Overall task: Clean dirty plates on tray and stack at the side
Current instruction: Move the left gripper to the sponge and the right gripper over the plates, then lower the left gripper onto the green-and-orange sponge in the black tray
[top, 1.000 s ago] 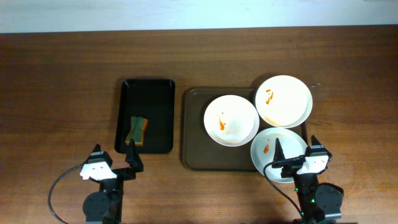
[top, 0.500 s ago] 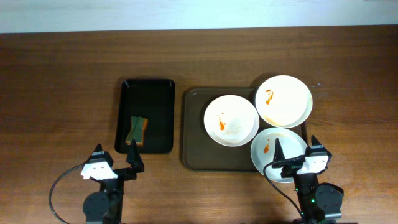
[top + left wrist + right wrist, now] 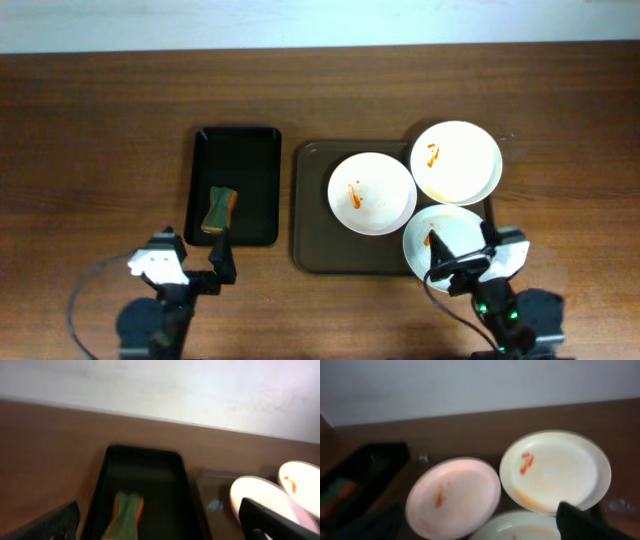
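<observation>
Three white plates smeared with orange-red sauce sit on the right half of the brown tray: one in the middle, one at the far right corner, and one at the near right. My right gripper hovers open over the near plate's front edge. The right wrist view shows the middle plate, the far plate and the near plate's rim ahead of the open gripper. My left gripper stands open just in front of the black tray, holding nothing.
A narrow black tray lies left of the brown tray, with a green and orange sponge at its near end. The left wrist view looks along this black tray at the sponge. Bare wooden table surrounds both trays.
Both arms have begun to move. The right gripper has edged left over the near plate. The left gripper has shifted slightly right, toward the black tray. The plates have not moved.
</observation>
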`<control>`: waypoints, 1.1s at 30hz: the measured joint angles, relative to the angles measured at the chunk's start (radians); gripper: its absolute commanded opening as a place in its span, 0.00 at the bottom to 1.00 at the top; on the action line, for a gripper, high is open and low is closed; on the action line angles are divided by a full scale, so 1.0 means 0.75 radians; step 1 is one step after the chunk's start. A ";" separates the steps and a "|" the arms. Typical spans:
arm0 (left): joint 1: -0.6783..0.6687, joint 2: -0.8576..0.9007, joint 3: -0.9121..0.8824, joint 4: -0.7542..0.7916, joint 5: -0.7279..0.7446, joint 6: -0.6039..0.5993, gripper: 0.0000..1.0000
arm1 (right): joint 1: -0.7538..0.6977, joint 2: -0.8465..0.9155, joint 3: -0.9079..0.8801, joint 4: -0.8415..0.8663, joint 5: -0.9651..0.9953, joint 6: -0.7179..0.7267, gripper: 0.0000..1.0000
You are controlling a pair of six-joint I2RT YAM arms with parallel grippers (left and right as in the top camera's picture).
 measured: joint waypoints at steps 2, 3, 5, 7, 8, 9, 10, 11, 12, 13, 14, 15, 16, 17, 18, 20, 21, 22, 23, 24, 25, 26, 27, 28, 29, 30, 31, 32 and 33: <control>0.000 0.216 0.289 -0.063 0.040 0.079 1.00 | -0.001 0.282 0.363 -0.208 -0.007 0.012 0.98; 0.000 0.269 0.363 -0.108 0.056 0.109 1.00 | -0.001 0.383 0.489 -0.348 -0.007 0.009 0.98; -0.001 0.570 0.683 -0.415 0.132 0.207 1.00 | -0.001 0.805 0.938 -0.715 -0.013 -0.002 0.98; -0.002 0.803 0.883 -0.669 0.168 0.254 1.00 | -0.002 1.096 1.229 -0.954 -0.023 -0.008 0.98; -0.003 0.969 1.019 -0.796 0.187 0.275 1.00 | -0.002 1.275 1.404 -1.011 -0.045 -0.013 0.98; -0.003 1.078 1.096 -0.855 0.195 0.283 1.00 | -0.002 1.364 1.488 -1.105 -0.067 -0.017 0.99; -0.003 1.181 1.156 -0.895 0.203 0.290 1.00 | -0.003 1.474 1.586 -1.226 -0.106 -0.019 0.91; -0.003 1.254 1.190 -0.925 0.223 0.294 1.00 | -0.003 1.565 1.654 -1.282 -0.138 -0.021 0.83; -0.002 1.313 1.202 -0.953 0.251 0.296 1.00 | -0.003 1.641 1.687 -1.301 -0.161 -0.023 0.72; -0.003 1.374 1.207 -0.993 0.299 0.300 1.00 | -0.003 1.686 1.691 -1.309 -0.171 -0.016 0.60; -0.003 1.448 1.208 -0.999 0.347 0.301 1.00 | -0.003 1.760 1.690 -1.320 -0.185 -0.027 0.48; -0.003 1.492 1.208 -1.001 0.367 0.301 1.00 | -0.003 1.807 1.690 -1.319 -0.192 -0.019 0.48; -0.003 1.549 1.208 -0.998 0.387 0.301 0.91 | -0.002 1.872 1.678 -1.318 -0.196 -0.021 0.54; -0.003 1.596 1.208 -0.981 0.397 0.301 0.69 | 0.001 1.910 1.666 -1.317 -0.193 -0.022 0.57; -0.003 1.627 1.208 -0.960 0.405 0.309 0.56 | 0.006 1.948 1.650 -1.302 -0.171 -0.021 0.60; -0.003 1.691 1.208 -0.930 0.400 0.299 0.59 | 0.036 2.027 1.626 -1.252 -0.121 -0.034 0.61; -0.003 1.707 1.208 -0.926 0.370 0.274 0.65 | 0.058 2.063 1.616 -1.214 -0.092 -0.042 0.61; -0.004 1.728 1.208 -0.922 0.307 0.228 0.76 | 0.093 2.112 1.606 -1.174 -0.062 -0.048 0.61; -0.004 1.738 1.208 -0.921 0.263 0.195 0.77 | 0.119 2.146 1.598 -1.138 -0.032 -0.054 0.61; -0.004 1.746 1.208 -0.920 0.202 0.160 0.76 | 0.168 2.209 1.591 -1.094 0.016 -0.058 0.61; -0.004 1.750 1.208 -0.918 0.115 0.129 0.75 | 0.197 2.252 1.587 -1.066 0.046 -0.059 0.61; -0.004 1.750 1.208 -0.912 0.069 0.117 0.75 | 0.210 2.276 1.585 -1.056 0.055 -0.061 0.61; -0.004 1.750 1.208 -0.904 0.015 0.096 0.75 | 0.232 2.314 1.582 -1.028 0.074 -0.057 0.61; -0.004 1.750 1.209 -0.891 -0.036 0.068 0.75 | 0.244 2.354 1.581 -1.015 0.106 -0.037 0.61; -0.004 1.751 1.209 -0.881 -0.057 0.054 0.76 | 0.245 2.380 1.580 -1.010 0.134 -0.018 0.61; -0.004 1.752 1.209 -0.872 -0.082 0.040 0.76 | 0.245 2.408 1.580 -0.995 0.168 -0.001 0.61; -0.004 1.759 1.209 -0.870 -0.092 0.031 0.75 | 0.245 2.424 1.580 -0.985 0.187 0.009 0.60; -0.004 1.774 1.209 -0.870 -0.103 0.022 0.71 | 0.245 2.438 1.580 -0.972 0.203 0.017 0.58; -0.004 1.790 1.209 -0.870 -0.111 0.020 0.70 | 0.245 2.449 1.578 -0.950 0.216 0.021 0.57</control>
